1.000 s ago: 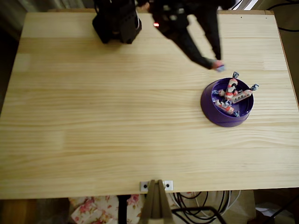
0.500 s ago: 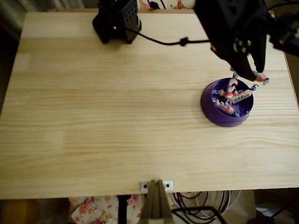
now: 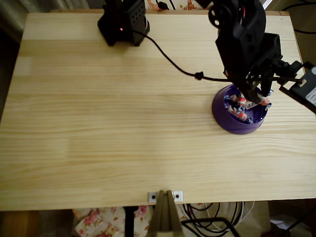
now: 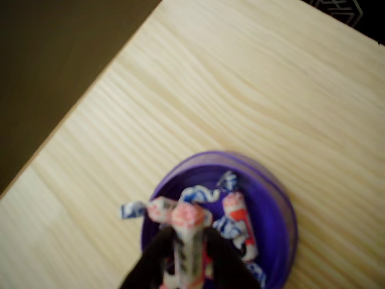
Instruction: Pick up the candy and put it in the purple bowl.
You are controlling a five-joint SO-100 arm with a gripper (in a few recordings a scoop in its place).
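The purple bowl [image 3: 220,117] sits near the table's right edge with several wrapped candies [image 3: 237,113] lying in it. My black gripper [image 3: 255,98] hangs right over the bowl's far half. In the wrist view the gripper [image 4: 187,236] is shut on a candy [image 4: 187,217], a white and orange-pink sweet held upright between the two black fingers [image 4: 154,256]. Directly below it lies the purple bowl [image 4: 284,208], where other candies [image 4: 239,220] rest on the bottom. In the overhead view the arm hides part of the held candy.
The arm's black base [image 3: 123,22] stands at the table's back edge, and a black cable [image 3: 173,64] runs from it across the wood to the arm. The table's right edge [image 3: 303,74] is close to the bowl. A metal bracket [image 3: 165,196] sits at the front edge.
The gripper carried the candy from behind the bowl down over it. The bowl and its candies have not moved.
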